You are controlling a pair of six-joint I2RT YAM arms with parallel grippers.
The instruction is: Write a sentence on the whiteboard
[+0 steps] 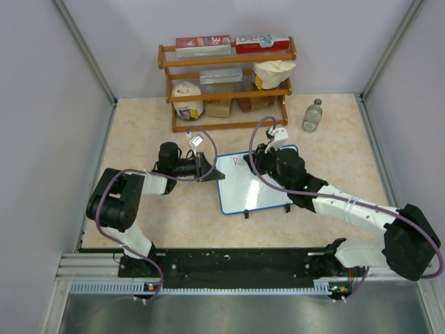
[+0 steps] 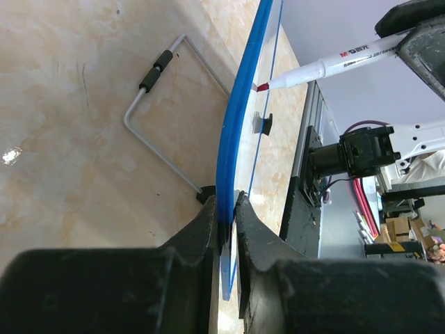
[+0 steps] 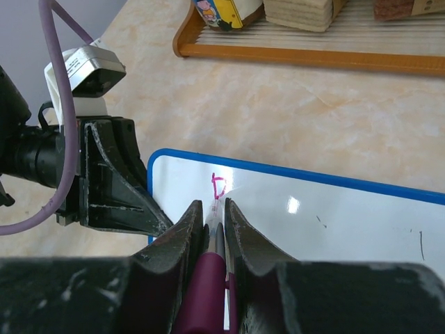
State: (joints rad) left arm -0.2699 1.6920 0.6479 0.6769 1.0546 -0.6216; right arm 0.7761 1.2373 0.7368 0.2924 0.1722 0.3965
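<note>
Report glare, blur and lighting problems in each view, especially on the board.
Right wrist: one small glare spot on the whiteboard, the sentence so far a few sharp pink strokes, the right gripper and its marker blurred close up. Left wrist: a glare patch on the table, the left gripper dark and soft. Top external: a glare streak on the whiteboard, the strokes too small to read.

walls: plain grey | tabletop: beige marble | rear: wooden rack, stocked
</note>
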